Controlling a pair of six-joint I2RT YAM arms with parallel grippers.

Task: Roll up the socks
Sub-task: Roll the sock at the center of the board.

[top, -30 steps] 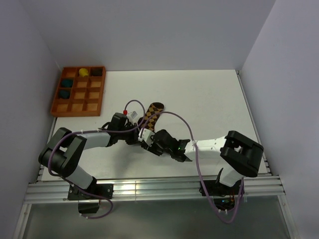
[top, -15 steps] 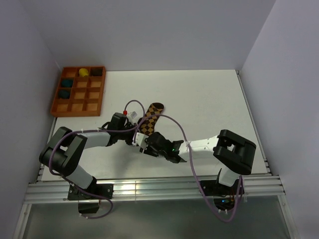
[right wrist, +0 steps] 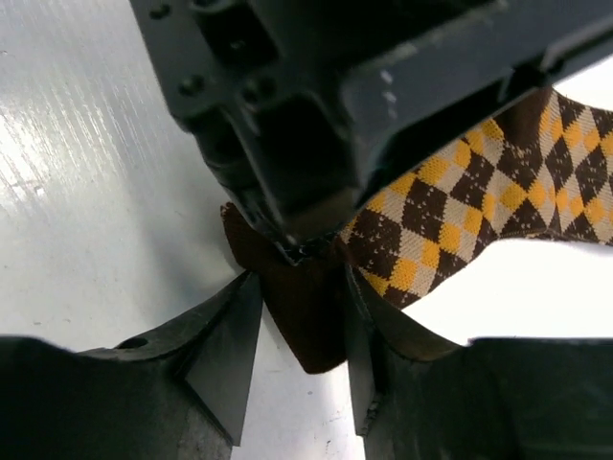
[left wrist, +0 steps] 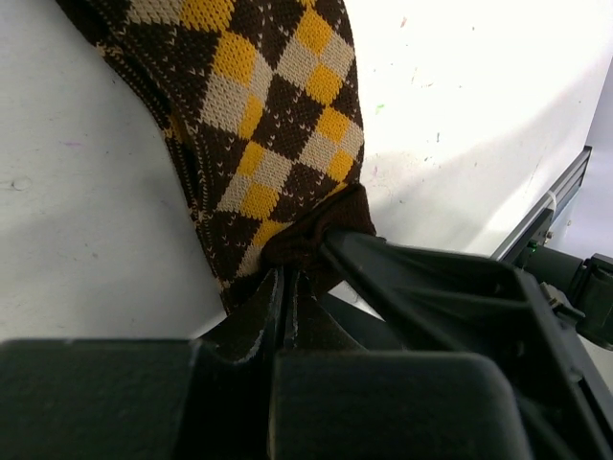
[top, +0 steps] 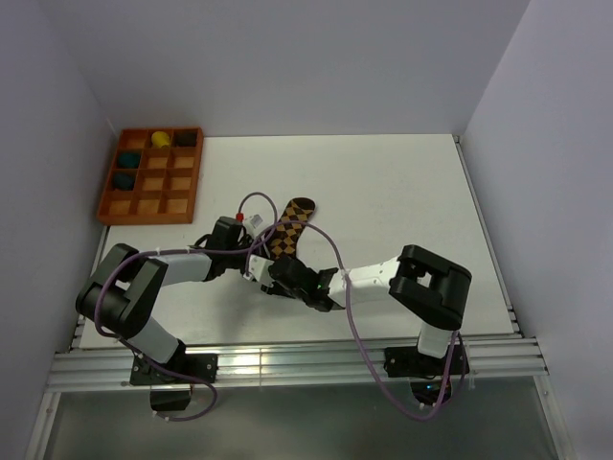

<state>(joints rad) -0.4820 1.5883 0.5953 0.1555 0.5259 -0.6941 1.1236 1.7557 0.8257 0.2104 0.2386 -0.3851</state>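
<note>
The socks (top: 290, 222) lie slantwise in the middle of the table (top: 402, 192), one dark end pointing far and right, the other near and left. The left gripper (left wrist: 287, 283) is clamped tight on that near end. The right gripper (right wrist: 302, 297), meeting it from the right, has a finger on either side of the same dark tip; whether they pinch it cannot be told.

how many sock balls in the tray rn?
4. In the tray: yellow ball in the far row, middle; dark ball next to it in the far-right corner; teal ball and second teal ball in the left column. None look hidden.
</note>
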